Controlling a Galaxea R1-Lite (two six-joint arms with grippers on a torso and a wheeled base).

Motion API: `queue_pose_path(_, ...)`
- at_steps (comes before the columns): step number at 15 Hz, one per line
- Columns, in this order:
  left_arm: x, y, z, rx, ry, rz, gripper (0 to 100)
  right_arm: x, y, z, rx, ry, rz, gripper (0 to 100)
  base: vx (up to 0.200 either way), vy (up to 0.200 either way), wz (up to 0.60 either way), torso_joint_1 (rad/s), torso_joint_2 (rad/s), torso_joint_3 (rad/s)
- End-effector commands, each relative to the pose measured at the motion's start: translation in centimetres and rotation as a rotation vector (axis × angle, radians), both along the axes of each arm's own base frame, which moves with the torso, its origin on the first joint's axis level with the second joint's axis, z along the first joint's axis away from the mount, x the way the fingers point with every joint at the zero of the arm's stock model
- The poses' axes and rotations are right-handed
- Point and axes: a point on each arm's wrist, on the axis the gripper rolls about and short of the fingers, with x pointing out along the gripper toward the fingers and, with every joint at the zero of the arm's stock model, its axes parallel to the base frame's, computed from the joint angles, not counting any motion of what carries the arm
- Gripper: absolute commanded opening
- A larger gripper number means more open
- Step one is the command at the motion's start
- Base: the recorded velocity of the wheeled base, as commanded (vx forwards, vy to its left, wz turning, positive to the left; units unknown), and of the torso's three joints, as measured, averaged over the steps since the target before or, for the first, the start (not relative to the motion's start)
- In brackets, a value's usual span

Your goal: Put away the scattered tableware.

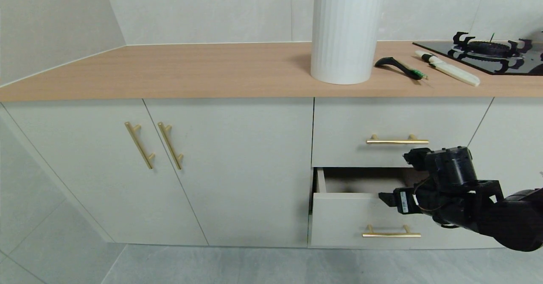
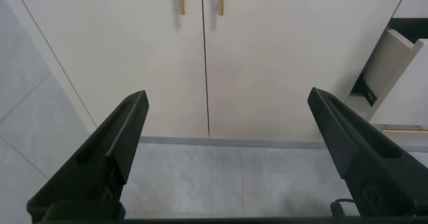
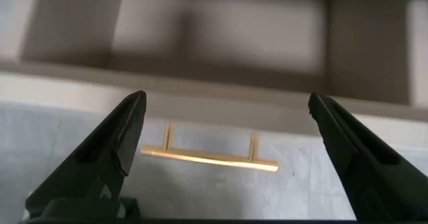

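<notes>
Right hand [image 3: 226, 99] released, jaws spread wide with nothing between them, sitting just in front of the lower drawer [image 1: 339, 216], slightly above its gold handle [image 1: 391, 233]. That drawer is pulled partly out; what shows of the inside looks bare, but the rest is hidden by the arm. Upper drawer [image 1: 394, 123] above it is closed. Left hand [image 2: 227, 100] also released and holding nothing, jaws wide apart, low down and facing the double cabinet doors [image 2: 204, 57] and the grey floor [image 2: 221, 177]. The tableware is on the wooden surface [image 1: 191, 70]: a black peeler [image 1: 401, 68] with a green tip lies just right of a tall white ribbed container [image 1: 344, 29], and a cream-coloured knife [image 1: 449, 69] lies just right of the peeler, between it and the black hob [image 1: 488, 55]. Peeler and knife are close but apart, both angled the same way. Both are well above and apart from either hand.
</notes>
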Motion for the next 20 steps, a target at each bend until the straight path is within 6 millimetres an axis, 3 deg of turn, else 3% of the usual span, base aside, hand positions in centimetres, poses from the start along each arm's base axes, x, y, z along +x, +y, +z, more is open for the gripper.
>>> queue_pose_path(1, 0.0, 0.0, 0.0, 0.000, 0.001, 0.001, 100, -0.1, 0.1, -0.7, -0.010, 0.025, 0.005, 100, 0.000, 0.000, 0.00, 0.000, 0.00, 0.000)
queue_pose_path(7, 0.0, 0.0, 0.0, 0.000, 0.001, 0.000, 100, -0.2, 0.2, -0.4, -0.002, 0.011, 0.006, 100, 0.000, 0.000, 0.00, 0.000, 0.00, 0.000)
queue_pose_path(10, 0.0, 0.0, 0.0, -0.002, 0.001, 0.001, 100, 0.2, 0.3, 0.5, 0.056, -0.084, -0.030, 100, 0.000, 0.000, 0.00, 0.000, 0.00, 0.000)
queue_pose_path(17, 0.0, 0.0, 0.0, 0.000, 0.001, 0.001, 100, 2.2, 0.7, -2.7, 0.048, -0.087, -0.074, 100, 0.000, 0.000, 0.00, 0.000, 0.00, 0.000)
queue_pose_path(20, 0.0, 0.0, 0.0, 0.000, 0.001, 0.000, 100, 2.0, 0.6, -2.5, 0.044, -0.088, -0.078, 100, 0.000, 0.000, 0.00, 0.000, 0.00, 0.000)
